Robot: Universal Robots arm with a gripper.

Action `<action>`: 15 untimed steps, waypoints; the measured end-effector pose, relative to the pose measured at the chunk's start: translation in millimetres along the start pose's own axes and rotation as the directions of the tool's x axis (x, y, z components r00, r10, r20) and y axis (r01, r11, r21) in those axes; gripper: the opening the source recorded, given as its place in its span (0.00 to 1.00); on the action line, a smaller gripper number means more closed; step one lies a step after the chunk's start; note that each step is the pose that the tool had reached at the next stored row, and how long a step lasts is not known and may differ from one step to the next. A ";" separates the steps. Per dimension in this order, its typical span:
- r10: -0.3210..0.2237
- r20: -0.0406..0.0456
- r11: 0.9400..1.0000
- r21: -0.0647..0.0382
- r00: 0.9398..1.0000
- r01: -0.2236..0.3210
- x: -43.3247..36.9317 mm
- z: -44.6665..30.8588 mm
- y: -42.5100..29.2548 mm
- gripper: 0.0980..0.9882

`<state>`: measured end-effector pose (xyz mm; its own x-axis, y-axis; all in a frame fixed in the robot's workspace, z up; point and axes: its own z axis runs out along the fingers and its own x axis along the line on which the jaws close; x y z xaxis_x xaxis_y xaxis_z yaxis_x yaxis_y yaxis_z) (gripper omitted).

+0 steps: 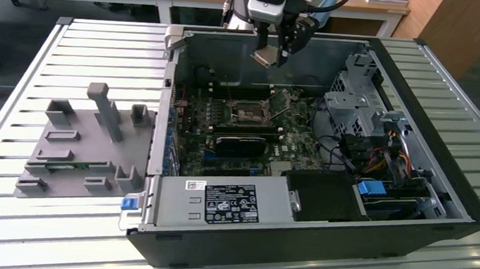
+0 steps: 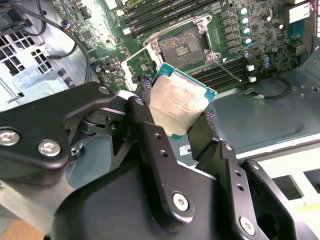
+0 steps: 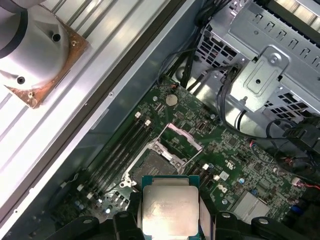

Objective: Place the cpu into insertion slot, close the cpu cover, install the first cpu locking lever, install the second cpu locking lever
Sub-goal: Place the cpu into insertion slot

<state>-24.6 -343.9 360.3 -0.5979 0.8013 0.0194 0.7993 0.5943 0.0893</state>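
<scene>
- End effector [image 1: 276, 49] is clamped on the cpu [image 1: 264, 56]. The fingers [image 2: 145, 115] pinch two opposite edges, and the gap between them matches the chip width.
- The edge grip looks deliberate. It keeps the fingers off the metal top and leaves the underside free to seat.
- In both wrist views the cpu's [image 3: 170, 205] silver-grey top faces the cameras, so the contact side presumably points down toward the board.
- The cpu is in the air, over the open computer case [image 1: 437, 184] near its far wall. It sits well above the motherboard [image 1: 223, 140] and touches nothing but the fingers.
- In the exterior view the chip looks slightly tilted rather than level.
- Insertion slot [image 3: 150, 165] is bare and exposed, with no chip in it. The first wrist view puts it just ahead of the held cpu, so the approach looks roughly lined up but not yet over centre.
- The cpu cover [image 3: 185, 137] is swung up off the slot. It stands on the side away from the chip, which leaves the opening clear.
- A thin locking lever [image 2: 226, 69] angles away from the slot, apparently released, which fits with the cover being up.
- My read on progress is step one, with the cpu not yet placed. Cover and both levers are not yet done.
- The case lies on its side on the slatted counter [image 1: 27, 65]. A grey fixture tray [image 1: 81, 143] sits beside it on the exterior view's left.
</scene>
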 end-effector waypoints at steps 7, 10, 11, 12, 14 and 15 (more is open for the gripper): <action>0.023 0.002 1.000 0.000 1.000 -0.023 0.0 0.0 0.0 0.50; 0.032 0.003 1.000 -0.001 0.999 -0.032 0.0 0.0 0.0 0.50; 0.035 0.003 0.999 -0.001 0.999 -0.035 0.0 0.0 0.0 0.50; 0.038 0.003 0.999 -0.001 0.999 -0.038 0.0 0.0 0.0 0.50; 0.046 0.004 0.999 -0.001 0.999 -0.046 0.0 0.0 0.0 0.50; 0.053 0.005 0.999 -0.001 0.999 -0.053 0.0 0.1 0.0 0.50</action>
<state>-24.6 -343.8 360.2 -0.5544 0.8321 0.0193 0.8298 0.5508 0.0894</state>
